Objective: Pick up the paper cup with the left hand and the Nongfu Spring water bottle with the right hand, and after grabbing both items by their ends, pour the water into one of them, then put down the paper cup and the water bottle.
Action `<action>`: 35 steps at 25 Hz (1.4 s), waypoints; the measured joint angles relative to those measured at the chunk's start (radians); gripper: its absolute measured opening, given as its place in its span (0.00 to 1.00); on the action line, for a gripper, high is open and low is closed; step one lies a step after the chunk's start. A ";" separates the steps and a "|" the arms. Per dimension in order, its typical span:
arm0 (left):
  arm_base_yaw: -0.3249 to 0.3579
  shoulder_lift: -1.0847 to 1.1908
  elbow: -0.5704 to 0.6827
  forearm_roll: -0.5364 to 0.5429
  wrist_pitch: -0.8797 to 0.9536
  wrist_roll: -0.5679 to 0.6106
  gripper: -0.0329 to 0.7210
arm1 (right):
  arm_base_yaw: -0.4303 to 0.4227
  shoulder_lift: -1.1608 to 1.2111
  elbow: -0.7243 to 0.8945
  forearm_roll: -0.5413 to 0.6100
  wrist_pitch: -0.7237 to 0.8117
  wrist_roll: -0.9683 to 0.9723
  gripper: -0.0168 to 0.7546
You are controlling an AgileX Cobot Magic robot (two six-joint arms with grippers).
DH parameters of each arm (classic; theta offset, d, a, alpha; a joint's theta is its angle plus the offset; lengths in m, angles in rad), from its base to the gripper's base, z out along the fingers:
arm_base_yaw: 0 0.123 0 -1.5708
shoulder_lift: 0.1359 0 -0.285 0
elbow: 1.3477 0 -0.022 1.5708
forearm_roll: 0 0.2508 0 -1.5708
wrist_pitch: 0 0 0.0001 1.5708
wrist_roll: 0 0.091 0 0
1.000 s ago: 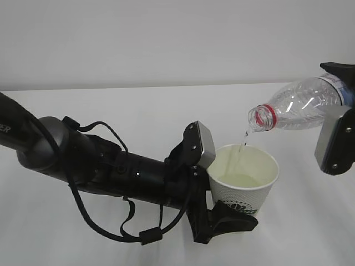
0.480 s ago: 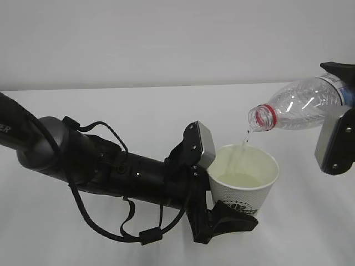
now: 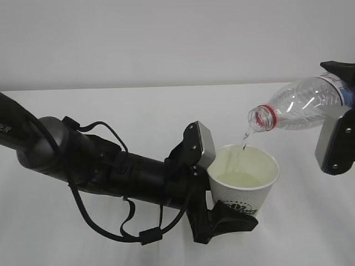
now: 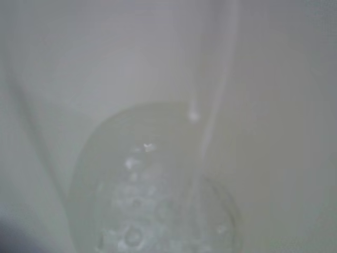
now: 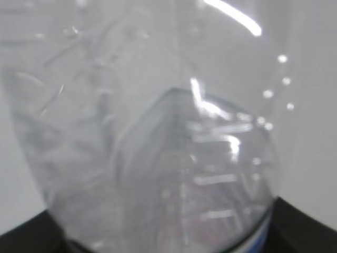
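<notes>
From outside, you see the left hand [image 3: 222, 188] clamped on the white paper cup [image 3: 244, 177], its dark green logo unreadable. The right hand [image 3: 338, 119] grips the clear ribbed Nongfu Spring water bottle [image 3: 297, 104], tilted mouth-down above the cup, a thin stream of water [image 3: 242, 144] falling in. The left wrist view shows bubbling water pooled in the cup. The right wrist view shows mostly blurred clear plastic.

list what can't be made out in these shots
- Bottle base and label: exterior view, cut off by the right edge and covered by the right gripper.
- Left gripper's far fingertip: exterior view, hidden by the cup.
- Water depth: left wrist view, blurred close-up.
</notes>
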 joint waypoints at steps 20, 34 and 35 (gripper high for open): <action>0.000 0.000 0.000 0.000 0.002 0.000 0.77 | 0.000 0.000 0.000 0.002 -0.011 -0.005 0.65; 0.000 0.000 0.000 0.000 0.002 0.000 0.77 | 0.000 -0.002 0.000 0.002 -0.021 -0.005 0.65; 0.000 0.000 0.000 0.000 0.002 0.000 0.77 | 0.000 -0.002 0.000 0.002 -0.023 -0.005 0.65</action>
